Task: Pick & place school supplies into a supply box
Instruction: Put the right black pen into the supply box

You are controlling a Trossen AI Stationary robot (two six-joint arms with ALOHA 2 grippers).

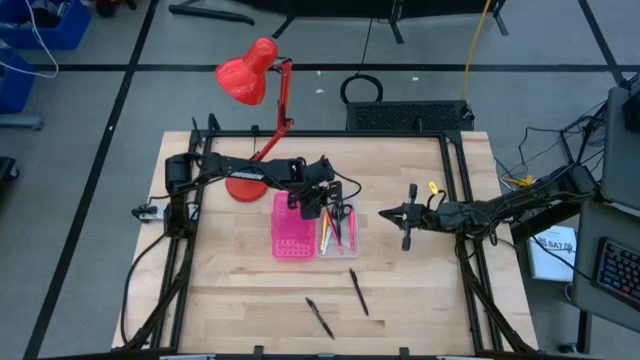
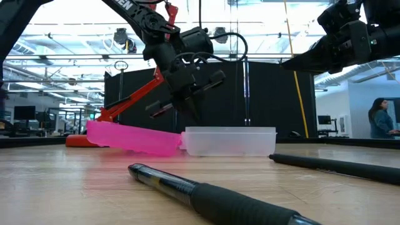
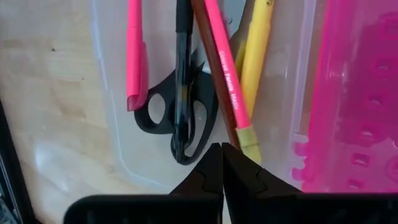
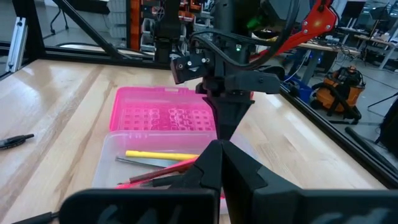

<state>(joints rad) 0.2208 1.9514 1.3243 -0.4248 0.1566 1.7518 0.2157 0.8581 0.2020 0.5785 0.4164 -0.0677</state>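
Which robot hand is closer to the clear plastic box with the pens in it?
The left gripper: it hangs shut right above the clear plastic box. The right gripper, shut too, waits off beside it.

lamp: red desk lamp (image 1: 252,95), base standing on the far left part of the counter (image 1: 240,290), arm leaning up and shade hanging past the far edge.
pink tray: perforated, rectangular (image 1: 290,232), just in front of the lamp base; in the low view it sits tilted, one end raised.
counter: pale wood, dark frame rails along its sides.
person: beyond the counter, far off on the side away from the lamp in the low view (image 2: 380,119), standing side-on.
keyboard: off the counter, on the side opposite the lamp (image 1: 620,275).
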